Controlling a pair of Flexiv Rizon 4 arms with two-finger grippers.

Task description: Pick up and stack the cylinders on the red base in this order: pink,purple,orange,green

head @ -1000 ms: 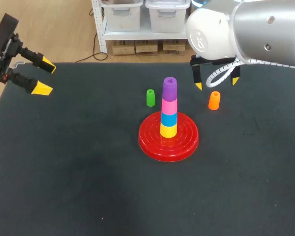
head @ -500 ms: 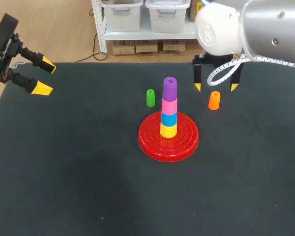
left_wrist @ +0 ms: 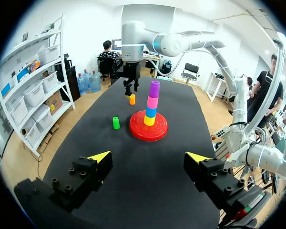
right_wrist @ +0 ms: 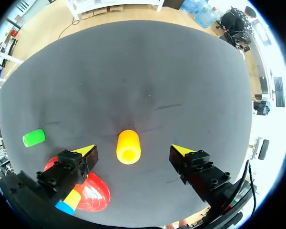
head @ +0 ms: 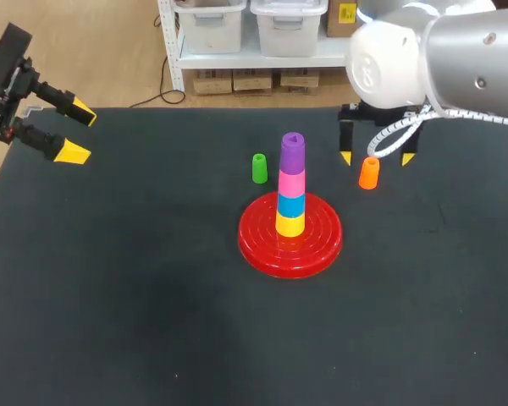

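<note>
No text, label, number or sign can be read on the red base [head: 258, 241] or the table [head: 110, 296].

Six cylinders [head: 293, 152] (four stacked, two loose) and one red base [head: 258, 245]

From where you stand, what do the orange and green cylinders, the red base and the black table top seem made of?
The orange cylinder and green cylinder look like moulded plastic: even, saturated colour, smooth surfaces. The red base seems glossy plastic; its concentric ridges catch highlights. The table top looks covered in a matte black mat, rubber or fabric, I cannot tell which.
</note>
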